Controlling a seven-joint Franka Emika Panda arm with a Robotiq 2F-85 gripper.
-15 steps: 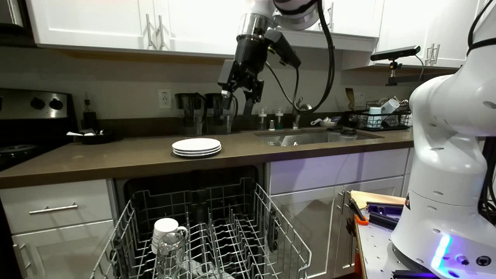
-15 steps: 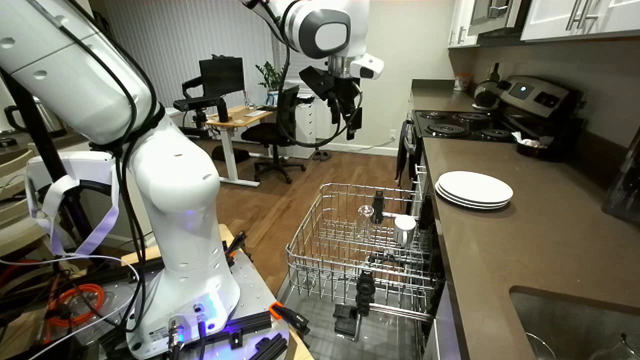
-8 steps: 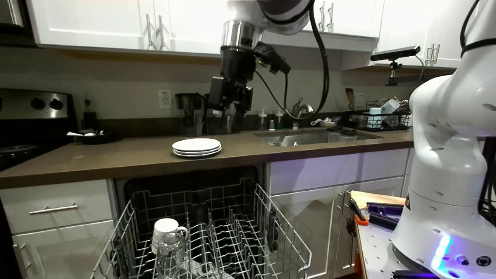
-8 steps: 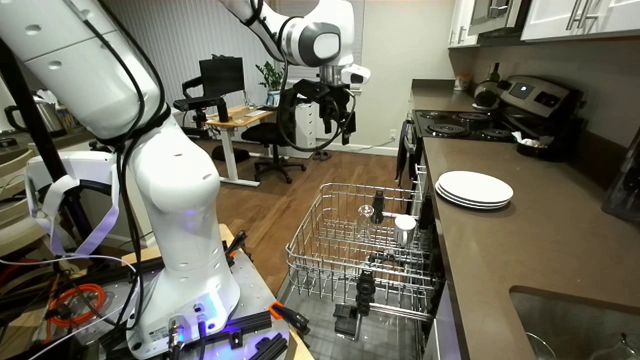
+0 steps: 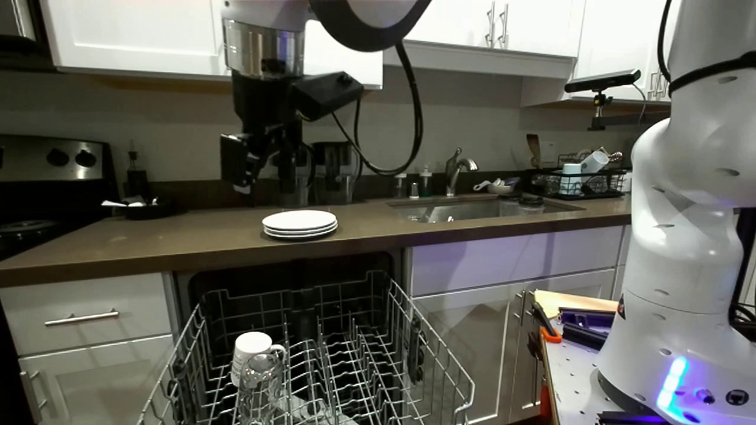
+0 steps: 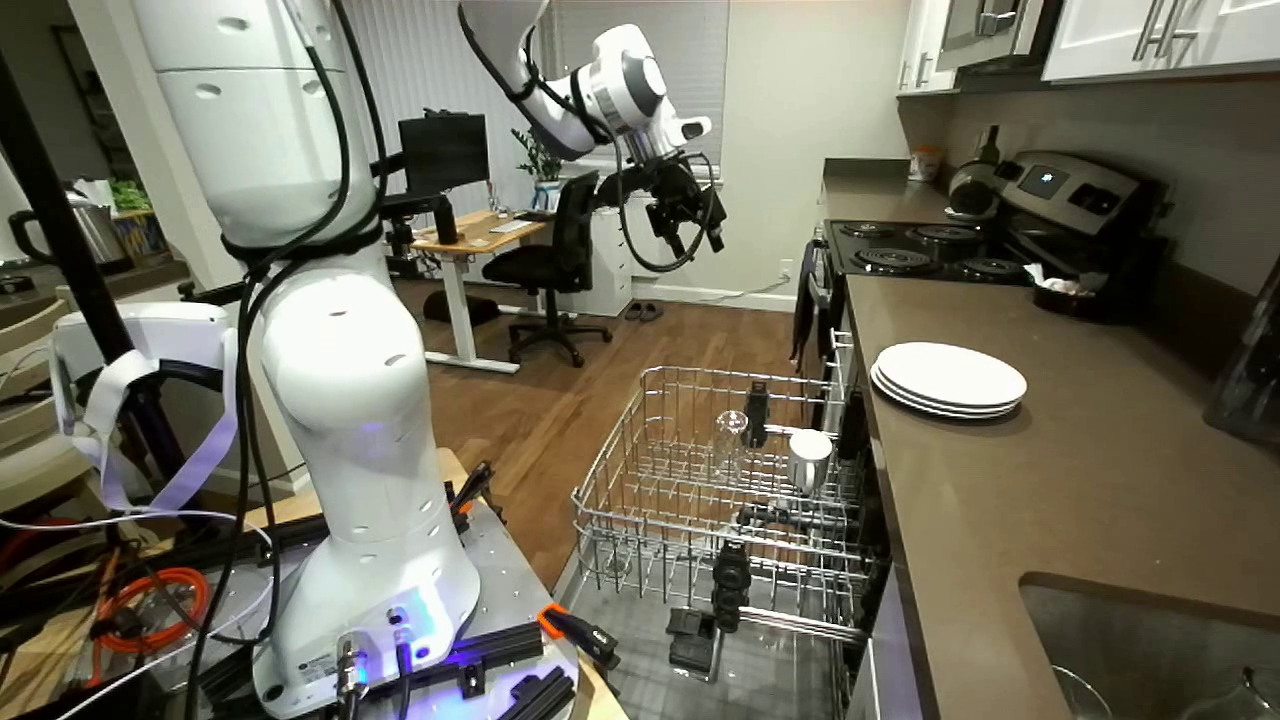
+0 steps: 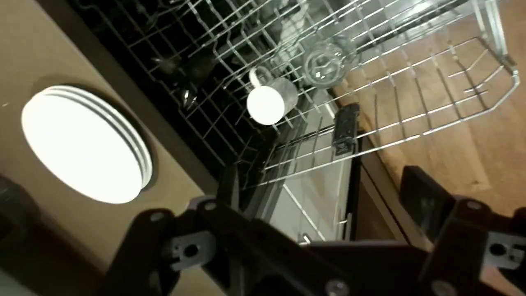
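Here, one hand [image 7: 321,176] hung wide, higher than the rack [image 5: 360,360]; inside sat one mug [image 5: 251,347], one glass [image 5: 260,378]; beside, three plates [image 5: 300,223].

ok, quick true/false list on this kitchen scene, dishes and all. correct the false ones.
1. The black two-finger gripper is open, holding nothing. True.
2. The round white plates lie in the silver wire rack. False: they are stacked on the brown countertop.
3. A white handled mug stands in the rack. True.
4. A clear glass is beside the mug. True.
5. The gripper touches the plates. False: it hangs in the air, apart from them.
6. The curved metal faucet rises beside the stove. False: it is at the steel sink.
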